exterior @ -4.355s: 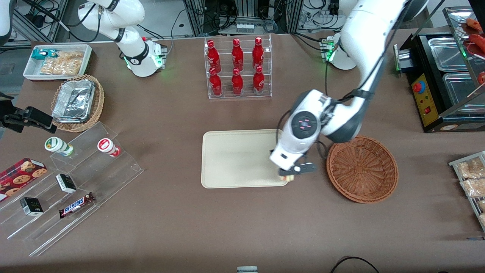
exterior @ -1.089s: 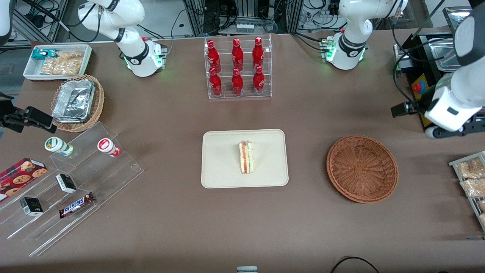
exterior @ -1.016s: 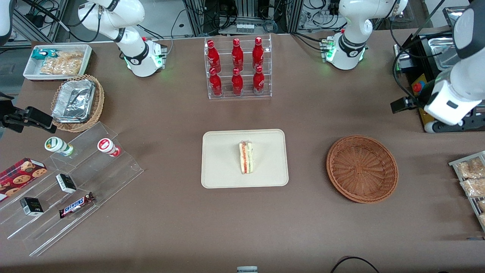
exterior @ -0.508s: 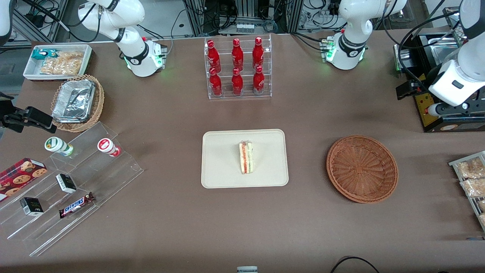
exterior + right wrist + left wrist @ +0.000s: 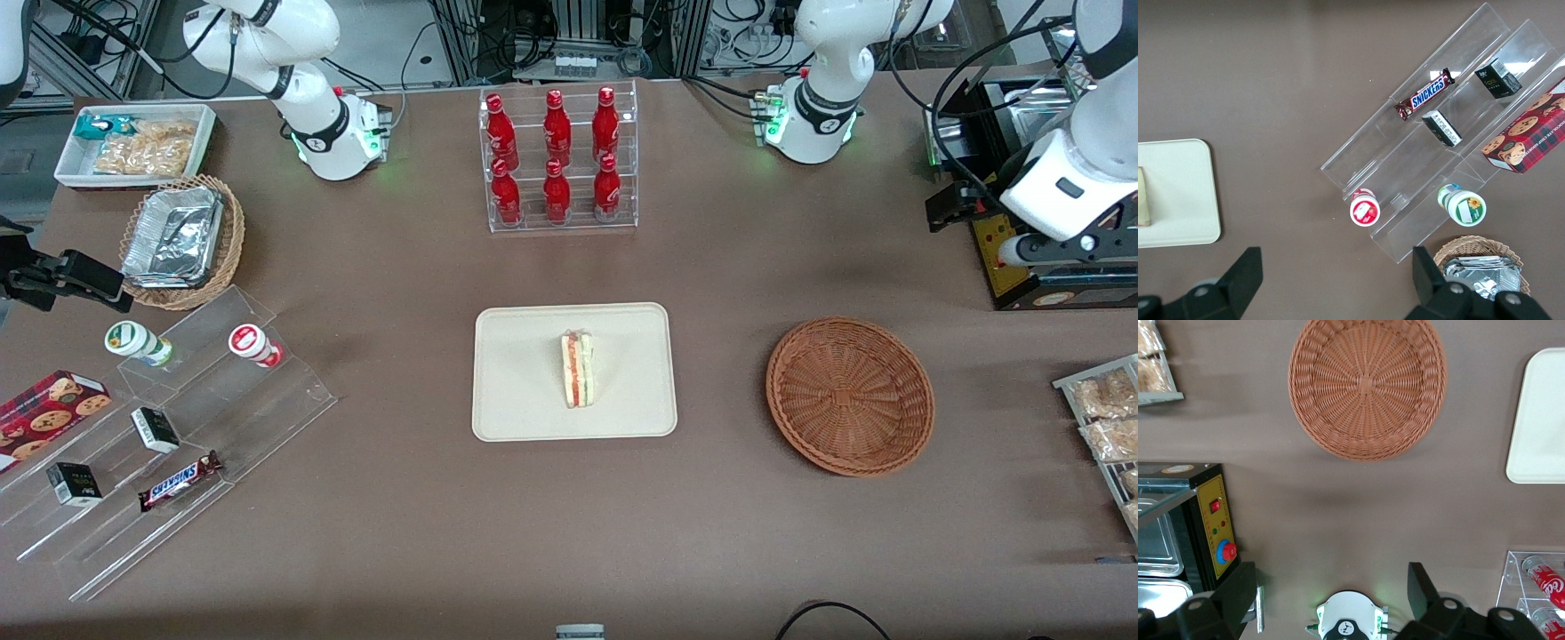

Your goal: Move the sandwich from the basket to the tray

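With the sandwich resting on the tray and the claw wide open, holding nothing, high above the counter near the basket, little can fail unless a careless return sweep knocks it.

basket: rough woven wicker
tray: smooth matt plastic
sandwich: pale matt bread
gripper: black matt fingers, above the table

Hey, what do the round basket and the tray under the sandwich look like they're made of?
Basket: reddish-brown woven wicker, with radiating strands visible. Tray: probably matte cream plastic, smooth with rounded corners, carrying the sandwich. The open claw hangs high near the working arm's end of the table.
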